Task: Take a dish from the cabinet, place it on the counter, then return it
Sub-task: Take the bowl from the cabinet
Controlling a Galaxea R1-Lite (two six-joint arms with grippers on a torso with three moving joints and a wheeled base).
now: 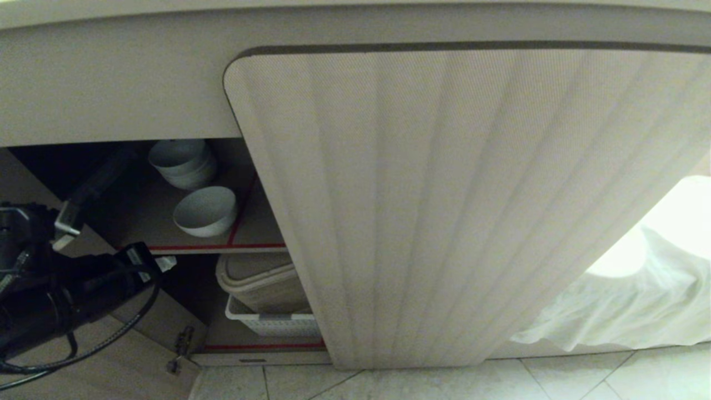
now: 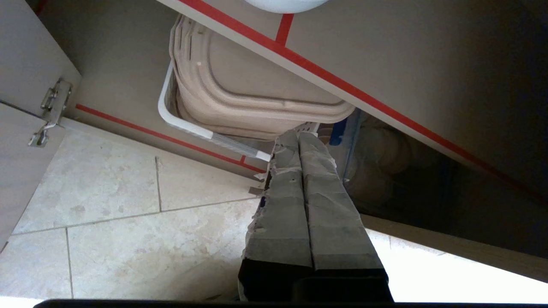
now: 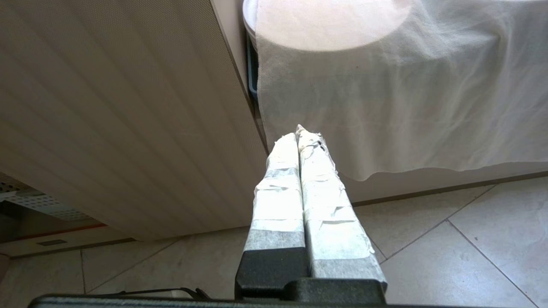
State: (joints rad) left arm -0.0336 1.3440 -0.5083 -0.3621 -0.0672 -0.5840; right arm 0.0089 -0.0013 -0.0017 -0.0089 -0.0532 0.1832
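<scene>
- The dish [image 1: 205, 211] sits in our head view on the upper red-edged shelf [image 1: 222, 246] of the cabinet [image 1: 472, 205], near the shelf's front edge, mouth tilted toward us. Behind it we see a stack of white bowls [image 1: 183, 163], just apart from it.
- In the same view, the left cabinet door stands open and the fluted right door is shut; below the shelf a beige lidded bin [image 1: 261, 283] rests in a white basket [image 1: 272, 322]. Our left gripper [image 1: 161, 262] hangs in front of the open compartment, lower than the dish and to its left, holding nothing. A white cloth [image 1: 627, 300] drapes at the far right above the tiled floor [image 1: 500, 380].
- In the left wrist view, we see the left gripper [image 2: 298, 134] with its taped fingers [image 2: 284, 188] pressed together and empty, pointing at the basket [image 2: 188, 128] on the lower level. Only the underside of the dish [image 2: 284, 5] shows above the shelf edge.
- In the right wrist view, the right gripper [image 3: 297, 134] also has its taped fingers pressed together and empty, aimed between the closed door [image 3: 120, 119] and the cloth [image 3: 406, 98].
</scene>
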